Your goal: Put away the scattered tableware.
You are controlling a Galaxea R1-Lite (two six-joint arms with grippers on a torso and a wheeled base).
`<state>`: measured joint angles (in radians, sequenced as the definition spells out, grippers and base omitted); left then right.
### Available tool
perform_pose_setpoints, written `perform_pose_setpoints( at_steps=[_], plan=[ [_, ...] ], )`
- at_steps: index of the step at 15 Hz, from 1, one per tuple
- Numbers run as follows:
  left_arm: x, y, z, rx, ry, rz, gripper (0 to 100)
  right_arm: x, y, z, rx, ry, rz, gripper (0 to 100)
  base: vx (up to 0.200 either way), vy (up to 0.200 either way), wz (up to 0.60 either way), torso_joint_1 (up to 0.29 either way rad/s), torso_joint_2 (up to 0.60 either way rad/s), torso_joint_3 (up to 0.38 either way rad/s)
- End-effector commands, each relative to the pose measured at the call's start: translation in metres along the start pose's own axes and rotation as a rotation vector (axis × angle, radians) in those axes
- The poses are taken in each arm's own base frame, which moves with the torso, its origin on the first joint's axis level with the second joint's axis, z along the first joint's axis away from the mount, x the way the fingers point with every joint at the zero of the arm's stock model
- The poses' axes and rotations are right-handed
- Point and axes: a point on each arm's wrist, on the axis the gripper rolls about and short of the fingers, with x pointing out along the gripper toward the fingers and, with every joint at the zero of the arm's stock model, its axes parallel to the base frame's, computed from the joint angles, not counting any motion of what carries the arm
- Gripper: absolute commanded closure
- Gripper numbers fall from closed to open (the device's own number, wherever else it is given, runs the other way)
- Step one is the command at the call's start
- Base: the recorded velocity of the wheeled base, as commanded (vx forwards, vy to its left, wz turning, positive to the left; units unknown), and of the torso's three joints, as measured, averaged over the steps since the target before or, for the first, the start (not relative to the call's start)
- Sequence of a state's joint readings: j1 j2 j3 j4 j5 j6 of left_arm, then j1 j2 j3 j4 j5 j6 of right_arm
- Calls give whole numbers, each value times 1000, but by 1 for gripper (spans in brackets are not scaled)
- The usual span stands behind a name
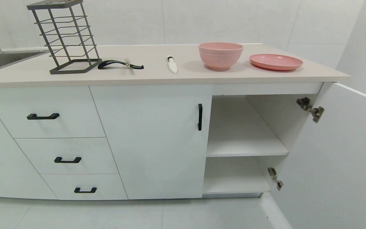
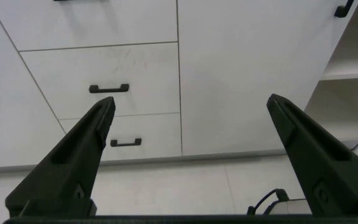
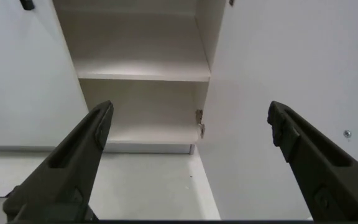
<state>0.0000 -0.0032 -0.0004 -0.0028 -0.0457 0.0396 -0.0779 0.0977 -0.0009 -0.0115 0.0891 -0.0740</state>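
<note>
On the beige countertop (image 1: 157,74) stand a pink bowl (image 1: 220,55) and, to its right, a flat pink plate (image 1: 275,61). A white knife with a black handle end (image 1: 172,64) lies left of the bowl. Further left a black ladle (image 1: 119,64) lies beside a dark wire rack (image 1: 67,35). My left gripper (image 2: 190,107) is open, held low in front of the drawers (image 2: 104,81). My right gripper (image 3: 190,112) is open too, facing the open cabinet's shelves (image 3: 142,65). Nothing is between either pair of fingers.
The cabinet's right door (image 1: 345,152) stands swung wide open toward me, its two shelves (image 1: 243,143) bare. The left door (image 1: 152,140) is closed. Three drawers (image 1: 43,116) with black handles are at the left. A sink (image 1: 2,58) with a tap sits at the counter's far left.
</note>
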Motion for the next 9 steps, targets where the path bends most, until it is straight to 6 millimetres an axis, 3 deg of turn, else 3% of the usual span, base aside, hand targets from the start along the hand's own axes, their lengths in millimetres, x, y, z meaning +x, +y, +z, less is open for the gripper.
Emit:
perform_pose_setpoints(
  at_steps=[1,6,9],
  plan=[
    [0,0,0,-1,3,0,0,-1,-2,-1,-8,-19,138,0,0,0,0,0,0,0],
    [0,0,0,-23,3,0,0,-7,-3,-3,60,-86,-7,0,0,0,0,0,0,0],
    [0,0,0,-21,3,0,0,-7,-2,-4,68,-79,4,0,0,0,0,0,0,0]
  ],
)
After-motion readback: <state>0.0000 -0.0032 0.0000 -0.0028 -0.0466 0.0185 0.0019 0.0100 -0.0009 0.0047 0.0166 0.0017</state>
